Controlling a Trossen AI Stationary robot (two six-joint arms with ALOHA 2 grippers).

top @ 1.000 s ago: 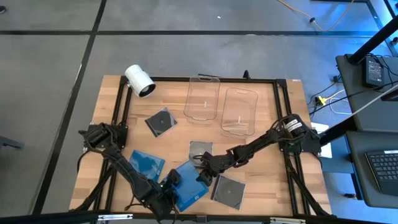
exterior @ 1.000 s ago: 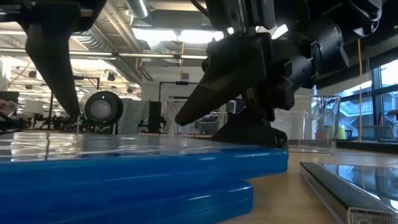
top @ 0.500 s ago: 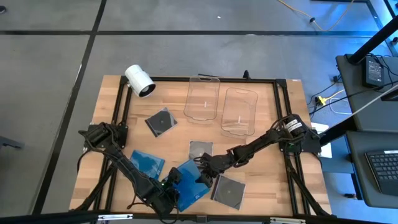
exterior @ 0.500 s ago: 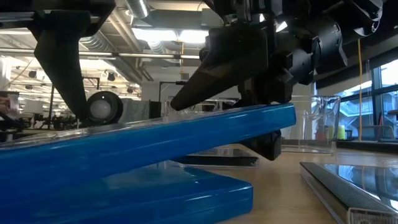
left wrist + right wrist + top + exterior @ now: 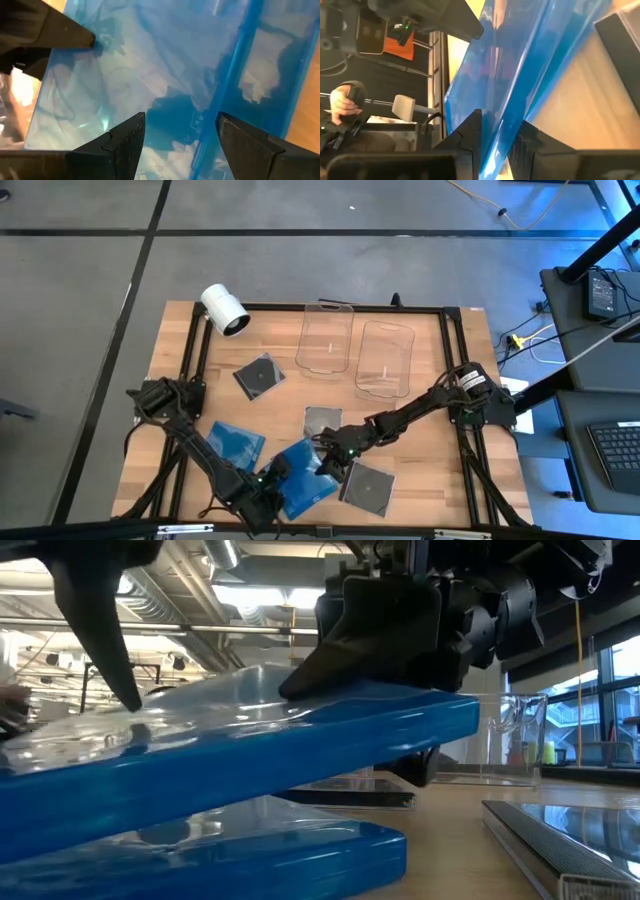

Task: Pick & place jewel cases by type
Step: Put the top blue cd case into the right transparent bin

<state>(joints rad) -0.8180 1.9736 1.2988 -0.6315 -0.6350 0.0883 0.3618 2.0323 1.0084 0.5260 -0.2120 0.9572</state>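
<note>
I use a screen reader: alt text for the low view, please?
The right gripper pinches the edge of a blue jewel case, tilting it up off a second blue case on the wooden table.

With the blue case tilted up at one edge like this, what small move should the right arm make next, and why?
Probably lift a little higher. The right end effector pinches the upper blue jewel case at its edge, tilted off the blue case beneath; the left end effector is open over it.

I can't see the lower blue jewel case [image 5: 250, 855] fully; the tilted blue jewel case [image 5: 250, 755] covers it. From above, the right gripper [image 5: 328, 463] hides that case's edge.
</note>
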